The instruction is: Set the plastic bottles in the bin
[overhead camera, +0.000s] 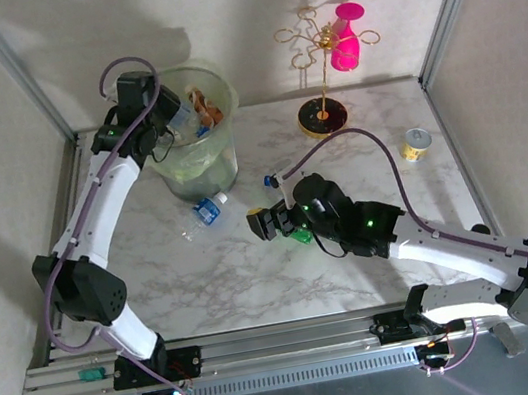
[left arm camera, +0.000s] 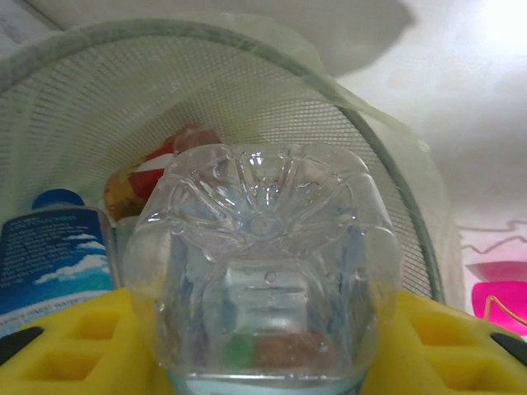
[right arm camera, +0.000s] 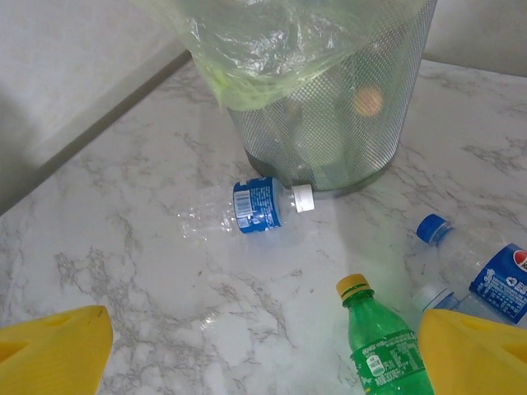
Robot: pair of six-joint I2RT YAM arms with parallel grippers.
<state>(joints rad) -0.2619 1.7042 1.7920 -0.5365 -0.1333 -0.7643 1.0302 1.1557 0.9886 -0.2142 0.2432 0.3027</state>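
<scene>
My left gripper [overhead camera: 162, 123] [left arm camera: 263, 350] is shut on a clear plastic bottle [left arm camera: 263, 247] [overhead camera: 181, 120] and holds it over the near rim of the pale-green bin [overhead camera: 199, 163] [left arm camera: 247, 74] [right arm camera: 346, 123]. The bottle's base faces the left wrist camera, between the yellow fingers [left arm camera: 58, 354]. Inside the bin lie a blue-labelled bottle [left arm camera: 53, 255] and a red-labelled one [left arm camera: 160, 164]. My right gripper [overhead camera: 262, 224] [right arm camera: 263, 362] hovers open over the table. A clear bottle with a blue label [overhead camera: 205, 210] [right arm camera: 257, 207] lies by the bin's foot. A green bottle [overhead camera: 299, 235] [right arm camera: 385, 350] and a blue-capped bottle [overhead camera: 271, 181] [right arm camera: 486, 267] lie by its right finger.
A gold wire stand [overhead camera: 317, 57] on a black base holds a pink cup [overhead camera: 347, 37] at the back. A short silver can [overhead camera: 417, 143] stands at the right. Metal frame posts and white walls close in the table's sides.
</scene>
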